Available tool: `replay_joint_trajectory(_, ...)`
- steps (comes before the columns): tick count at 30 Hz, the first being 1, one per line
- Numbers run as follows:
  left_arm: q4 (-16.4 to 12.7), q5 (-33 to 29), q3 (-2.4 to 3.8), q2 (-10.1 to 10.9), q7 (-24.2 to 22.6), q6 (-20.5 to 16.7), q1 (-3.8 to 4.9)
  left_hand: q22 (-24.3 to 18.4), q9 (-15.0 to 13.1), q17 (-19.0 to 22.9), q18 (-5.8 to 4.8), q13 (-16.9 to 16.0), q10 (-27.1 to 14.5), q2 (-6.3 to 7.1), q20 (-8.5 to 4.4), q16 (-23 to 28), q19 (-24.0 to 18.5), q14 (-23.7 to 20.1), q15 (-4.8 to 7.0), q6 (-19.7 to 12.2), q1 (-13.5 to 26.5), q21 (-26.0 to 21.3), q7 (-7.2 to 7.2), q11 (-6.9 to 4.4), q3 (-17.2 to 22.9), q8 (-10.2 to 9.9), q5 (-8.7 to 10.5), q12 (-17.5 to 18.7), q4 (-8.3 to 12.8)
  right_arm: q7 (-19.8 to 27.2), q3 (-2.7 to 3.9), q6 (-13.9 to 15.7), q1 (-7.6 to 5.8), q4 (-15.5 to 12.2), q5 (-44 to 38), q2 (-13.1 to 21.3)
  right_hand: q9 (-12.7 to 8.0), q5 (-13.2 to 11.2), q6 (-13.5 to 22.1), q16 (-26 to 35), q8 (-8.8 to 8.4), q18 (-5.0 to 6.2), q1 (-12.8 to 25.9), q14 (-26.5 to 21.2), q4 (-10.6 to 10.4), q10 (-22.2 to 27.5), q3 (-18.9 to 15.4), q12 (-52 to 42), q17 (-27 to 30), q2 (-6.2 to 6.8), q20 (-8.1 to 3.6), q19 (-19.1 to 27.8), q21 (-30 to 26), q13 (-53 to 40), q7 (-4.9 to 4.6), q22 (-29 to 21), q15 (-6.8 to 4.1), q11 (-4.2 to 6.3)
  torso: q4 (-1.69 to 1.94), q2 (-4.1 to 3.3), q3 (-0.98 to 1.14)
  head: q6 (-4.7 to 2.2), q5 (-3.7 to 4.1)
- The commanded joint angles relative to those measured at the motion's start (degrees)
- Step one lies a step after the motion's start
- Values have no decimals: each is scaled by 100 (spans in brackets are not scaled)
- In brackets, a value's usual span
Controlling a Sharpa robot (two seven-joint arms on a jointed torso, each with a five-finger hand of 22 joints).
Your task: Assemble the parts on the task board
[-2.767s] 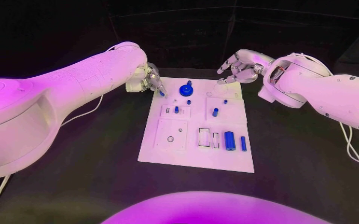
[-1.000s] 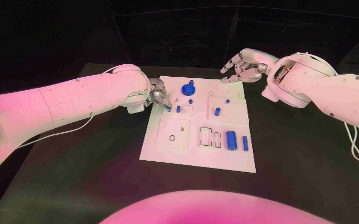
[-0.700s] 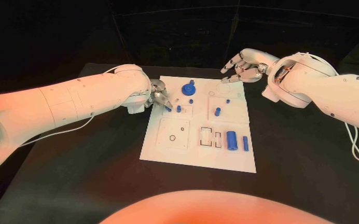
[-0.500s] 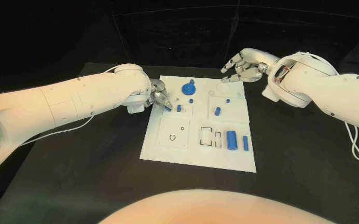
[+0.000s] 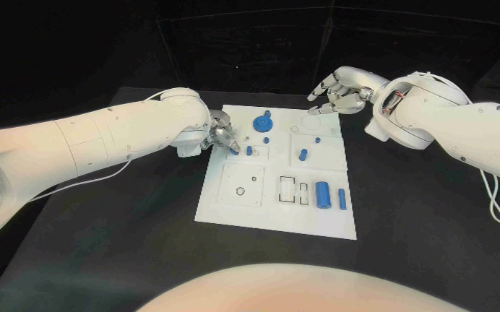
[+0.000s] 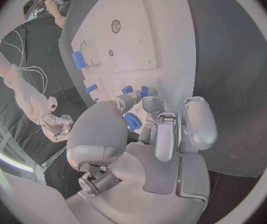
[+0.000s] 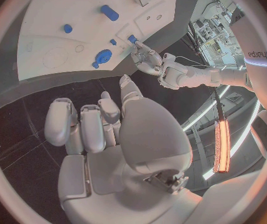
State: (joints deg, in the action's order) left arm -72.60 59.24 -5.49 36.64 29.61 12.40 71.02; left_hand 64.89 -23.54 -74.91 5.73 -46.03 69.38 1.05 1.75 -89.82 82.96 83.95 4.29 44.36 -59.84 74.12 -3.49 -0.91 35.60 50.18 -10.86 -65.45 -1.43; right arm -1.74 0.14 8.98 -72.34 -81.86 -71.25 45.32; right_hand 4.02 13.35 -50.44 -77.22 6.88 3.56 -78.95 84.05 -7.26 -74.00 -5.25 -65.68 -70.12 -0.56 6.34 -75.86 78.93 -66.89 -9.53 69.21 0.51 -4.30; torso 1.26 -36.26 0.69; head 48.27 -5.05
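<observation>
Since 2.8 seconds ago the left hand (image 5: 220, 131) has come nearer along the left edge of the task board (image 5: 273, 218), from its far left corner to beside a small upright blue peg (image 5: 248, 151); over the last half second almost nothing has shifted. Nearest on the board, in the right part, a large blue cylinder (image 5: 322, 196) lies beside a thinner blue rod (image 5: 341, 198), both just right of two rectangular recesses (image 5: 290, 190) whose contents I cannot make out. To their left a square plate (image 5: 243, 183) carries a small round hole. Farther off, a short blue pin (image 5: 302, 155) lies on the right panel, and the small peg stands left of it. At the far end sits a round blue knob (image 5: 261, 124). The left hand's fingertips (image 6: 147, 103) are drawn together at the peg, but whether they actually pinch it I cannot tell. The right hand (image 5: 339, 92) hovers above the board's far right corner, fingers loosely curled and apart, holding nothing.
</observation>
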Motion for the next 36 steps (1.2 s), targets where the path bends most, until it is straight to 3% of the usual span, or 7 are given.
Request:
replay_joint_trajectory(1, 7, 55, -23, -13, 94, 159, -27, 4, -9, -1509, -82, -27, 30, -37, -36, -18, 18, 605, 50, 23, 10, 1, 36, -28, 584, 24, -29, -9, 547, 31, 4, -23, -11, -6, -15, -10, 0, 36, -23, 27, 21, 118, -23, 177, 0, 33, -47, -3, 2, -32, 3, 49, -31, 1, 2, -9, -52, -10, 1, -2, 1, 2, 3)
replay_joint_trajectory(9, 93, 55, -22, -64, 55, 172, -26, 4, -9, -1509, -82, -27, 30, -37, -36, -18, 18, 605, 50, 23, 10, 1, 36, -28, 584, 24, -29, -9, 547, 32, 4, -24, -11, 1, -15, -20, 0, 36, -23, 27, 21, 118, -23, 177, 0, 33, -47, -3, 2, -32, 3, 49, -31, 1, 2, -9, -52, -10, -4, -5, 5, 10, 12)
replay_joint_trajectory(20, 391, 54, -19, -298, 98, 610, -13, -18, -17, -1509, -78, -34, 79, -46, -49, -18, 11, 605, 63, 57, 114, -19, 58, -44, 537, 84, -10, -25, 470, 32, 4, -44, -11, 31, -15, -56, -1, 57, -17, 31, 23, 118, -35, 177, -6, 31, -58, -11, 4, -36, 2, 49, -35, -3, 2, -12, -53, -10, -9, 0, 7, 34, 14)
replay_joint_trajectory(23, 423, 54, -19, -323, 116, 678, -11, -22, -17, -1509, -78, -42, 88, -51, -51, -18, 9, 605, 66, 62, 129, -23, 62, -47, 522, 91, -7, -31, 456, 33, 4, -48, -11, 38, -15, -64, -1, 57, -17, 31, 23, 118, -35, 177, -6, 31, -58, -11, 4, -36, 2, 49, -35, -3, 2, -12, -53, -10, 4, -1, 9, 39, 29)
replay_joint_trajectory(36, 454, 54, -18, -345, 160, 776, -10, -2, -7, -1509, -82, -103, 151, -34, -63, -18, 14, 605, 83, 131, 234, -15, 97, -71, 364, 127, 9, -82, 375, 36, 4, -37, -11, 52, -15, -78, -1, 57, -17, 31, 23, 118, -35, 177, -6, 31, -58, -11, 4, -36, 2, 49, -35, -3, 2, -12, -53, -10, 2, 1, 3, 50, 31)
